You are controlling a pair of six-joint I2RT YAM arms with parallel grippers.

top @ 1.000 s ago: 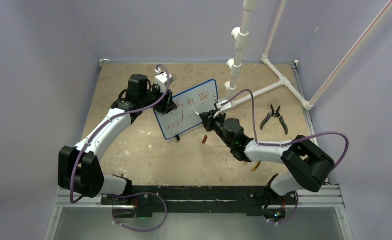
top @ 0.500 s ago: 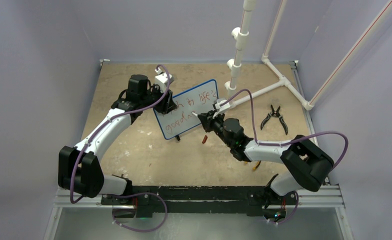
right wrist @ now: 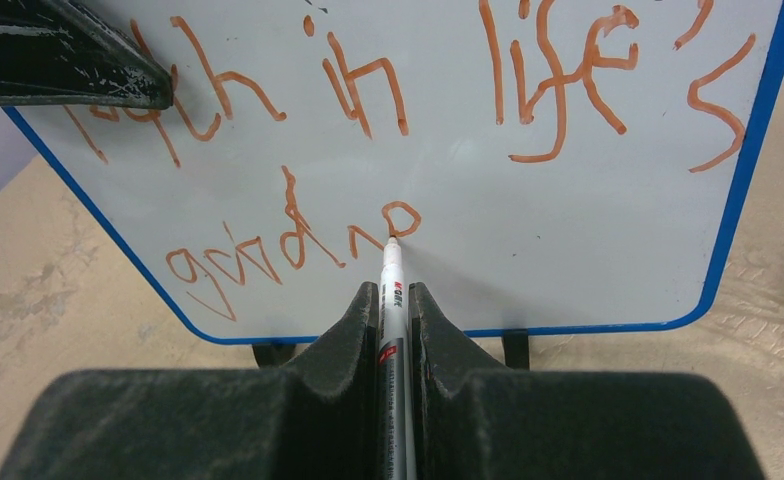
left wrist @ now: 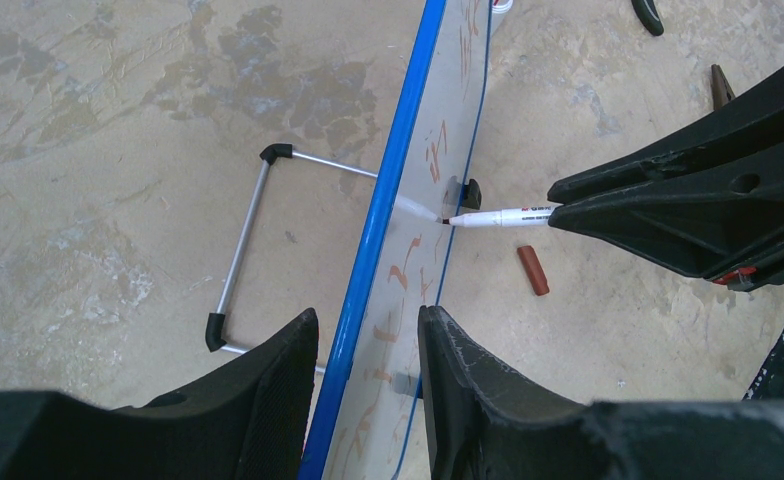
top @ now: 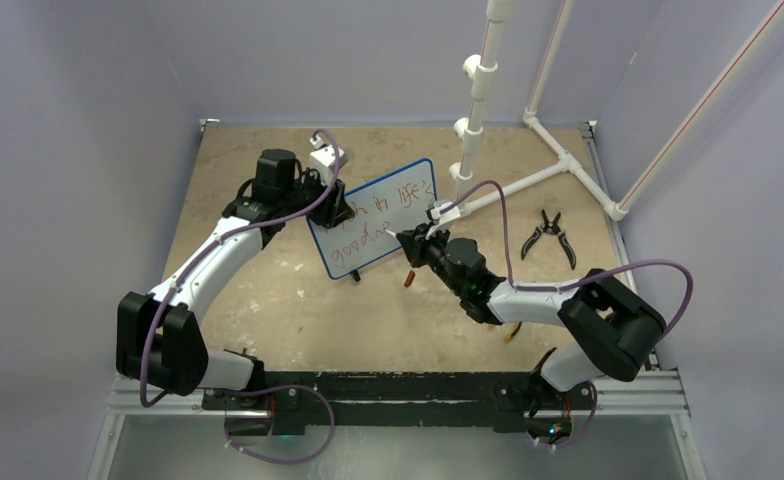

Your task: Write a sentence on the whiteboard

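The whiteboard (right wrist: 588, 230) is standing propped near the middle of the worktop (top: 298, 300), a little towards the far side. Its written face is turning towards the right arm. A thin wire stand (left wrist: 248, 250) is bracing it from behind, and small black feet are showing under its lower blue rim.

The sentence (right wrist: 368, 100) is running across it in reddish-orange strokes on two lines. We are reading "in life's" along the top. The start of that line is hiding behind a finger of the left hand. The lower line is looking like the beginning of "good", with a few more rough letters after it.

The marker (right wrist: 392, 262) is touching the board with its tip just under the last small loop of the lower line. The right hand (right wrist: 393, 295) is pinching the marker's barrel, its fingers pressing close on either side and pointing straight at the board.

The left hand (left wrist: 365, 330) is pinching the whiteboard at its top edge, near the left corner. One finger is lying on the written face and the other is sitting behind the blue rim.

A small reddish-brown piece (top: 408, 278) is lying on the worktop just in front of the board, below the right hand. Further right, well apart, a pair of black pliers (top: 549, 236) is lying with its handles spread. Beside it, a white pipe frame (top: 513, 185) is rising at the far right corner.
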